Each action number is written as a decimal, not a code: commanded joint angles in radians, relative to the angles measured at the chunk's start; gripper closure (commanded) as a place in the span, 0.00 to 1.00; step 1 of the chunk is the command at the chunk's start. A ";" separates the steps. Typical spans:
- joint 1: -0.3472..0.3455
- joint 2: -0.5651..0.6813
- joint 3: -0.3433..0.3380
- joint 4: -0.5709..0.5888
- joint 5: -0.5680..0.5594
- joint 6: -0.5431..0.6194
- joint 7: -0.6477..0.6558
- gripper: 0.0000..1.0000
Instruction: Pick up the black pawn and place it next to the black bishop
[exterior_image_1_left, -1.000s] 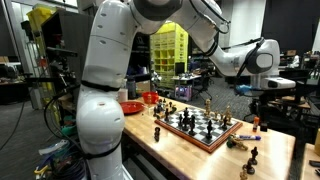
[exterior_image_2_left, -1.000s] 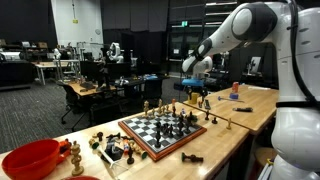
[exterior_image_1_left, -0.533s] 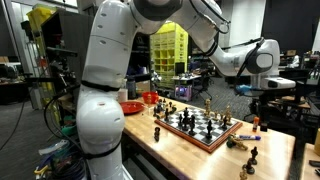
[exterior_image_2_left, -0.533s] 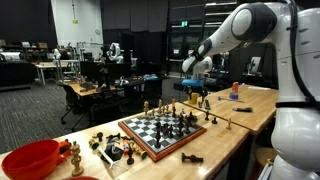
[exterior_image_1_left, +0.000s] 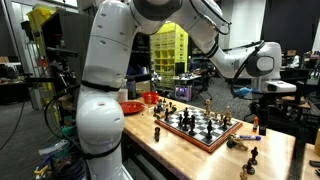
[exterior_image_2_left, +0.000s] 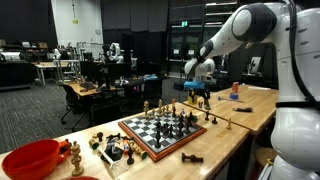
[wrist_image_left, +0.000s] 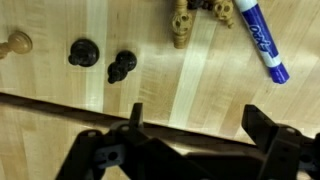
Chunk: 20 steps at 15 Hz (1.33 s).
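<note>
In the wrist view two small black chess pieces lie on the bare wood: a rounder one (wrist_image_left: 83, 52) and a lumpier one (wrist_image_left: 122, 67) just right of it. Which is the black pawn and which the black bishop I cannot tell from here. My gripper (wrist_image_left: 197, 115) hangs above the table, below and right of both pieces in this view. Its fingers (wrist_image_left: 135, 112) stand wide apart and hold nothing. In both exterior views the gripper (exterior_image_1_left: 250, 92) (exterior_image_2_left: 197, 90) hovers beyond the far end of the chessboard (exterior_image_1_left: 200, 126) (exterior_image_2_left: 158, 133).
A blue marker (wrist_image_left: 260, 40) and light wooden pieces (wrist_image_left: 180, 25) lie near the black ones, and a light pawn (wrist_image_left: 17, 43) lies further left. The chessboard carries many pieces. Loose pieces (exterior_image_1_left: 250, 158) and a red bowl (exterior_image_2_left: 30, 158) sit on the table.
The arm has drifted slightly sideways over the table. The jaws stay wide and nothing has been taken hold of.
</note>
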<state>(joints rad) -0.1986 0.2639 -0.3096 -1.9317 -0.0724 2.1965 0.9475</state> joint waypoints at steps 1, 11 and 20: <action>-0.022 -0.042 -0.023 -0.080 0.033 0.014 0.067 0.00; -0.056 -0.073 -0.033 -0.214 0.169 0.098 0.079 0.00; -0.062 -0.071 -0.058 -0.209 0.165 0.152 0.093 0.64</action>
<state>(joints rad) -0.2529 0.2333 -0.3589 -2.1113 0.1038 2.3313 1.0262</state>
